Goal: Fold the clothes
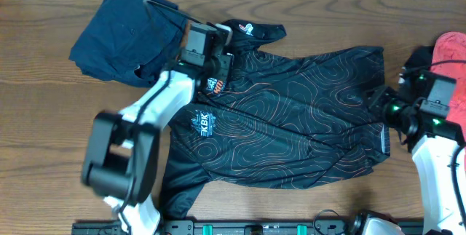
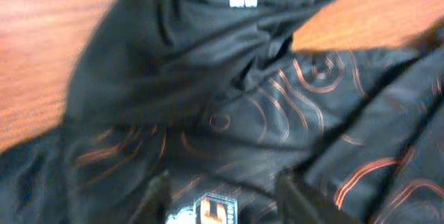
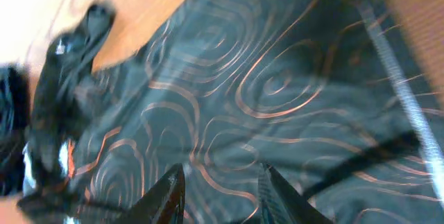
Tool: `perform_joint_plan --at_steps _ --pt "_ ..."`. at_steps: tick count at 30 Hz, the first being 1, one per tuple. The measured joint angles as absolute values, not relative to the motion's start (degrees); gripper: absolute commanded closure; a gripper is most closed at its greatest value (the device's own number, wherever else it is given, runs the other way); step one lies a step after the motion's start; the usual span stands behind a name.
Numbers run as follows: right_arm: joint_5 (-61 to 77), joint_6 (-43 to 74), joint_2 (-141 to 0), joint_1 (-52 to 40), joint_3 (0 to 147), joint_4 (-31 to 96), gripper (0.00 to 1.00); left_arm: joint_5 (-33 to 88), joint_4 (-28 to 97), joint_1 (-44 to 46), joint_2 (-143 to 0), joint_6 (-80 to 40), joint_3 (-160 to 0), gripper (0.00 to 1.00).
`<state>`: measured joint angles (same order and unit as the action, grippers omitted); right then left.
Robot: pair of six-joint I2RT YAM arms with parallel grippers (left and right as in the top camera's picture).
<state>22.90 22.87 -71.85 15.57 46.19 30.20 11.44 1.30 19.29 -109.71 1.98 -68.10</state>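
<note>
While jersey (image 1: 291, 118) lies spread, navy garment (image 1: 120, 28) beside

Both end effectors (image 2: 229, 203) (image 3: 222, 179) agape

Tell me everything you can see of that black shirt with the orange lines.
The black jersey is a short-sleeved sports top of thin, smooth-looking fabric, covered in orange-white contour lines, with a KBK logo and badges. It lies unfolded and rumpled across the wooden table, neck end to the picture's left, sleeves spread. The left gripper is over its neck end, the right gripper at its hem, both open.
</note>
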Motion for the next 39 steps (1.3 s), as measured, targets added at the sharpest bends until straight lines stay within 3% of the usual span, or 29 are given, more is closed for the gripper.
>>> perform_joint_plan --at_steps 2,13,20,23,27,29,35,39 --pt "23.6 22.2 -71.9 14.4 46.2 31.1 0.67 11.7 -1.6 19.3 -112.1 2.1 -68.1 0.73" --pt "23.1 21.2 -71.9 12.7 46.2 33.2 0.62 2.9 -5.9 18.7 -120.0 3.1 -68.9 0.75" --pt "14.5 22.1 -74.6 12.7 46.2 25.2 0.58 -4.4 -2.7 15.4 -119.5 1.5 -69.5 0.76" --pt "12.6 22.9 -79.1 12.7 46.2 19.1 0.5 -6.0 -1.1 14.3 -118.9 0.8 -69.5 0.72" --pt "11.8 23.7 -87.3 12.7 46.3 8.2 0.49 -5.9 0.1 14.5 -117.8 0.0 -69.2 0.58" --pt "12.3 24.0 -91.7 12.7 46.3 2.0 0.53 -5.1 0.6 15.2 -116.5 -0.2 -68.7 0.54" --pt "15.6 26.4 -102.1 12.7 46.5 -12.2 0.78 -2.0 4.9 18.2 -106.9 -1.9 -68.4 0.47" --pt "16.1 29.3 -107.9 12.7 46.6 -14.8 0.79 -0.9 9.6 19.9 -98.1 -2.8 -68.4 0.46"
